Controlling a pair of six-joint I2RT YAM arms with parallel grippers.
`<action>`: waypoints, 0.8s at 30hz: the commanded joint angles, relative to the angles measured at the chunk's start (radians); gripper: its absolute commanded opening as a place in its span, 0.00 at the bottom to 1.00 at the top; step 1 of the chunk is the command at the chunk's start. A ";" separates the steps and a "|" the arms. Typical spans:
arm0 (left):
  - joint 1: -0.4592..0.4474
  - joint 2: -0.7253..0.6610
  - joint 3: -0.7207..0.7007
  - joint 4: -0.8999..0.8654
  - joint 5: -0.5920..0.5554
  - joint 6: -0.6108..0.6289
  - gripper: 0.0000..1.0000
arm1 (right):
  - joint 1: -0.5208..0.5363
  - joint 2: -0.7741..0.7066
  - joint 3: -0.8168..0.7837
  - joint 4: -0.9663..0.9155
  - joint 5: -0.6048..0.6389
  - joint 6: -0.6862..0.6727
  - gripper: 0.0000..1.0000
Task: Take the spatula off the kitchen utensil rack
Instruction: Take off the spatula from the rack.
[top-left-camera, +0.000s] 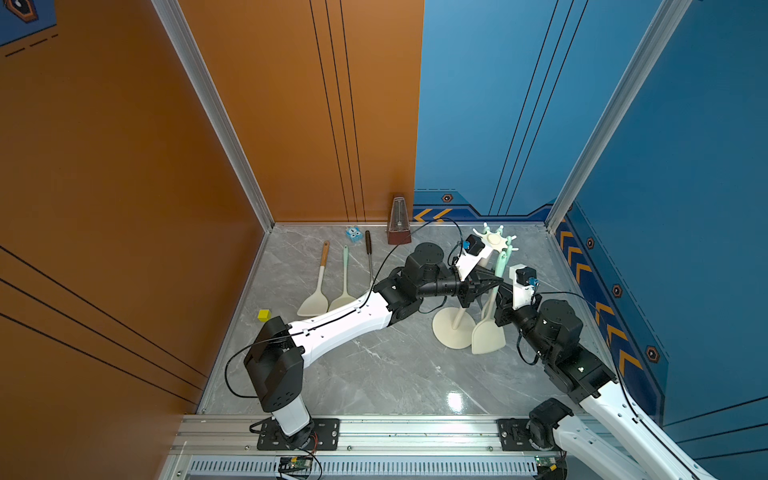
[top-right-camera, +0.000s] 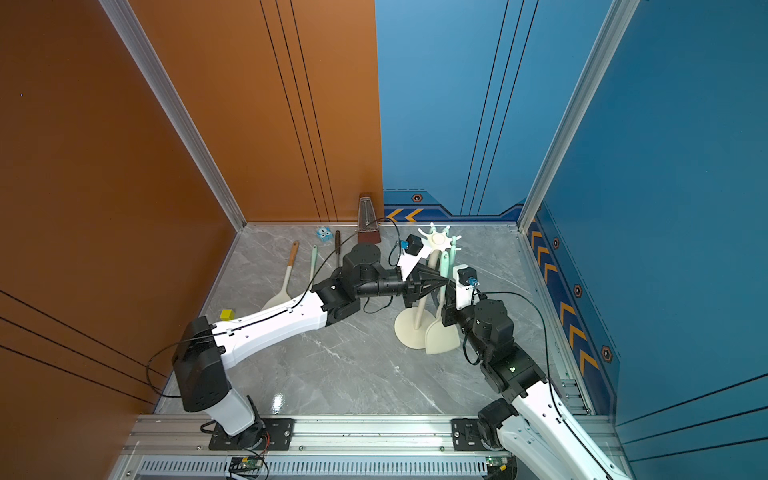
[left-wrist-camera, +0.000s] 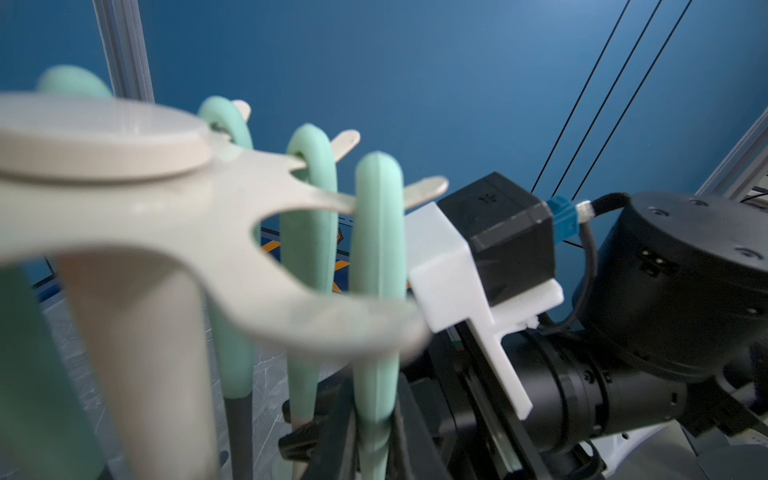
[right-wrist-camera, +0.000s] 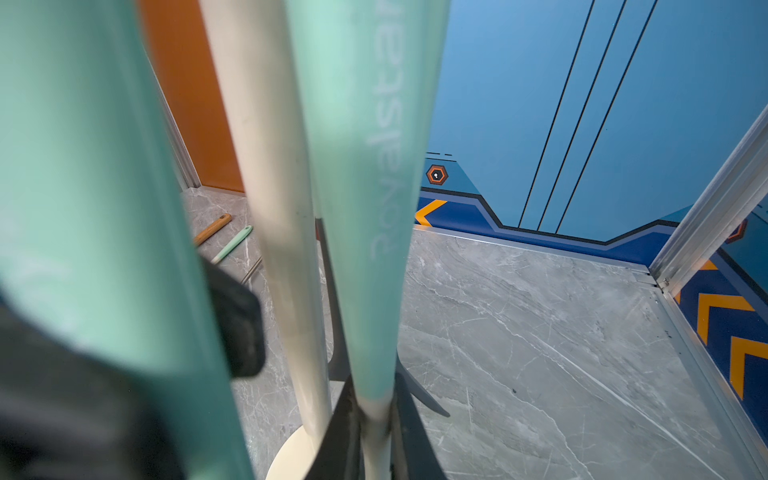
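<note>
Mint-green silicone is what both arms are busy with: the spatula (top-left-camera: 488, 337) hangs by its looped handle from the crown of the kitchen utensil rack (top-left-camera: 454, 328), towards the right of the table (top-left-camera: 374, 374), with its cream blade low beside the rack's round base. The left end effector (top-left-camera: 498, 284) is clamped narrow on a mint-green handle (left-wrist-camera: 378, 257) just under the crown. The right end effector (right-wrist-camera: 376, 453) pinches a cream neck (right-wrist-camera: 375, 415) lower down, which I take for the spatula's own. From above the two grips look stacked on one utensil. Close up they seem to sit on neighbouring handles, and I cannot tell which it is

To my eye the step in hand is the unhooking. The prong (left-wrist-camera: 424, 189) turns up at its tip, so the loop wants a straight lift first, high enough to clear that tip. Only then should it be drawn outward, away from the pole. A sideways tug too early would likely tip the slim stand or drag the other handles (left-wrist-camera: 309, 249) along, so slow and vertical looks safest
</note>
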 joint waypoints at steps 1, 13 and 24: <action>-0.018 0.009 0.038 0.022 0.035 0.002 0.06 | -0.005 0.025 -0.039 -0.114 0.023 0.020 0.00; -0.043 -0.071 -0.049 0.022 -0.063 0.086 0.00 | -0.007 0.035 -0.034 -0.107 0.027 0.023 0.00; -0.040 -0.168 -0.114 0.021 -0.100 0.149 0.00 | -0.010 0.040 -0.025 -0.112 0.020 0.024 0.00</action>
